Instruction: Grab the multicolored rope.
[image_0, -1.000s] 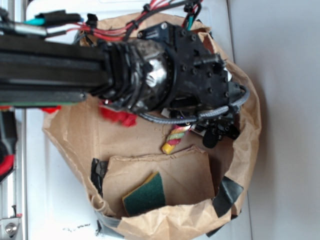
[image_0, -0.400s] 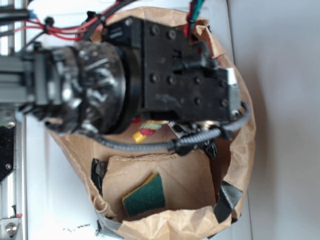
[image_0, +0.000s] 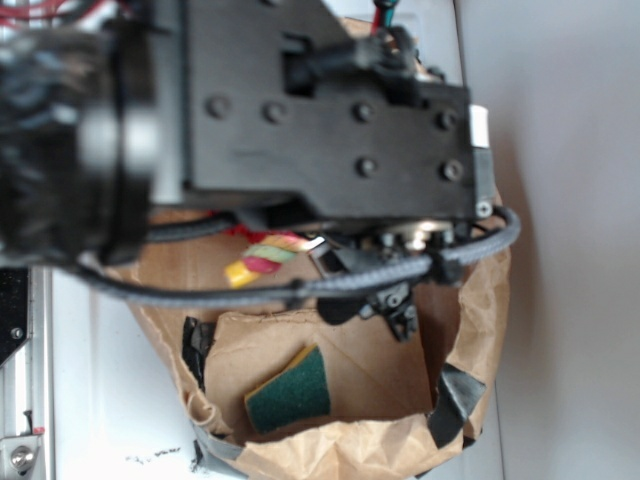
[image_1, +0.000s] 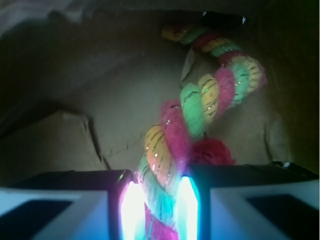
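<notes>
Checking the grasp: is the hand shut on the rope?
Shut on it: in the wrist view the multicolored rope sits pinched between the hand's two fingers.

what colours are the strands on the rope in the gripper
The multicolored rope twists pink-red, yellow and pale green strands; the wrist view shows it best.

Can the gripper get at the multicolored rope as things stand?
Yes, apparently: in the wrist view the gripper already has the multicolored rope between its two fingers, nothing in between. The exterior view shows only a short stretch of the rope past the arm.
</notes>
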